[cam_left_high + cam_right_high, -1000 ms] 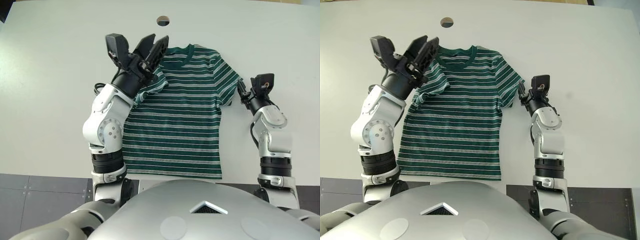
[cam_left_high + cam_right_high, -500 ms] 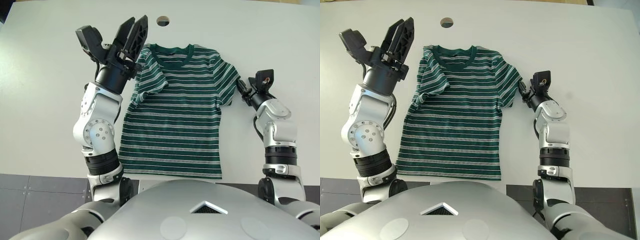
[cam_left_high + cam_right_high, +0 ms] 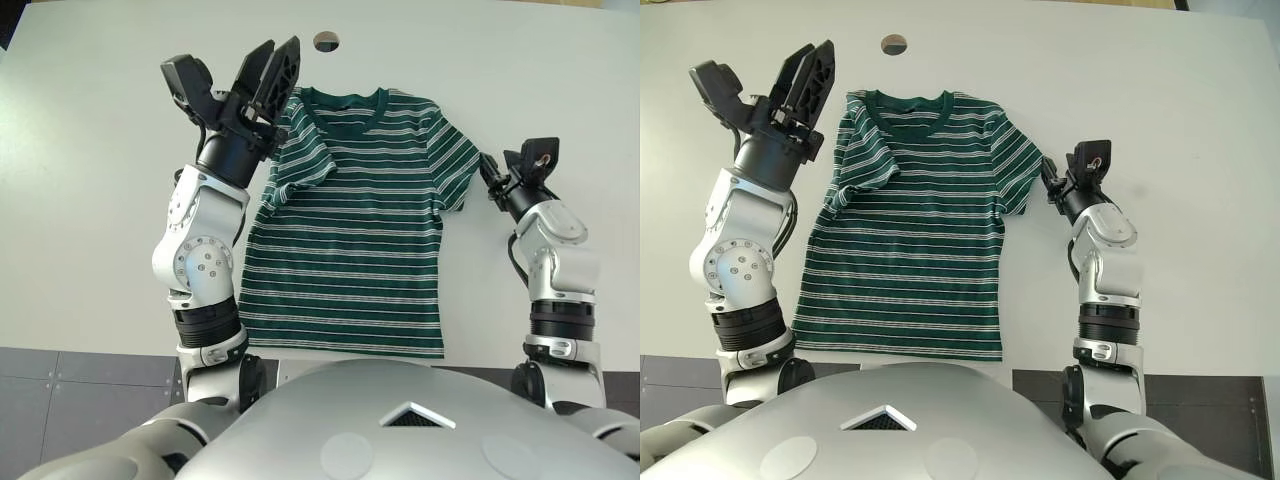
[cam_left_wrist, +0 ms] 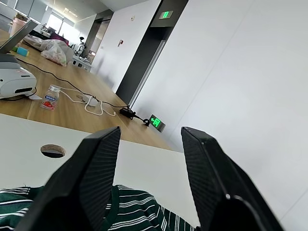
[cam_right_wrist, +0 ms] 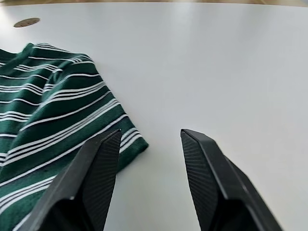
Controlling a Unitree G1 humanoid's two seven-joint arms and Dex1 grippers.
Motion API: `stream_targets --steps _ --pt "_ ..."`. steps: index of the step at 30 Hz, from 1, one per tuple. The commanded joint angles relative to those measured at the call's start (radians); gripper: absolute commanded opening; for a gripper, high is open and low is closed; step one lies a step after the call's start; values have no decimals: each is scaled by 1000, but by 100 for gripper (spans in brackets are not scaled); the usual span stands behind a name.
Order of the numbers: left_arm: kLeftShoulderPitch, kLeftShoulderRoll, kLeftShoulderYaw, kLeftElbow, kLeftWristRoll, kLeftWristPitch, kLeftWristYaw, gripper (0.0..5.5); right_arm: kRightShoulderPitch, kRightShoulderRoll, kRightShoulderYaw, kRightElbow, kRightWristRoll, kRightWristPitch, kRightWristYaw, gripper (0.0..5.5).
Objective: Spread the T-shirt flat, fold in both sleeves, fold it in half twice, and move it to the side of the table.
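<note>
Two sleeves need folding, and one is already lying in. The left sleeve [image 3: 300, 172] is resting turned over the chest of the T-shirt [image 3: 350, 240]. The T-shirt is lying spread near the middle of the white table [image 3: 100, 150], with its collar pointing toward a small round hole [image 3: 326, 41] at the far side. The right sleeve [image 3: 455, 170] is sticking out flat.

The right gripper [image 5: 149, 135] is sitting low just beside that sleeve's hem, its fingers standing apart and holding nothing. The left gripper [image 3: 277, 50] is hanging high in the air near the T-shirt's left shoulder, likewise part open and empty.

By my judgement, the main risk is sitting with the grab on the right sleeve. The fingers are lying nearly level with the table, so they may end up sliding over the cloth and closing on air. They could also be pushing the hem ahead of them and bunching it. Biting too deep could mean catching the body layer underneath, so that the fold is dragging the whole T-shirt sideways and skewing it.

The left sleeve is lying loose with a crumpled edge, and any tug across the cloth may be flipping it open. The bottom hem is lying close to the near edge of the table, so a pull toward the robot may be sending it over.
</note>
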Motion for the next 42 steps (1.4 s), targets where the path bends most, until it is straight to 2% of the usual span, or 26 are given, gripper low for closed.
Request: stream_targets --steps 1,10,17,21,24,29,35,42 --pt "-11 17 -5 12 14 -7 9 233 -23 12 23 9 0 12 -2 228" --pt "-11 18 -1 -24 -5 -4 20 233 -46 1 50 178 -8 16 23 228" --pt "-16 23 7 2 -2 -14 27 233 17 13 141 83 -14 27 73 119" --pt "-12 24 10 7 -2 -18 26 233 31 12 142 66 -6 30 68 46" --pt "-7 25 10 18 7 -27 22 233 32 14 127 50 1 20 53 13" --pt "-5 25 5 31 12 -38 19 233 26 10 105 -8 6 11 42 13" --pt "-1 23 -9 40 21 -52 14 233 -25 44 163 -160 14 80 42 13" --pt "8 20 -30 43 35 -64 9 233 -91 103 233 -95 3 97 42 13"
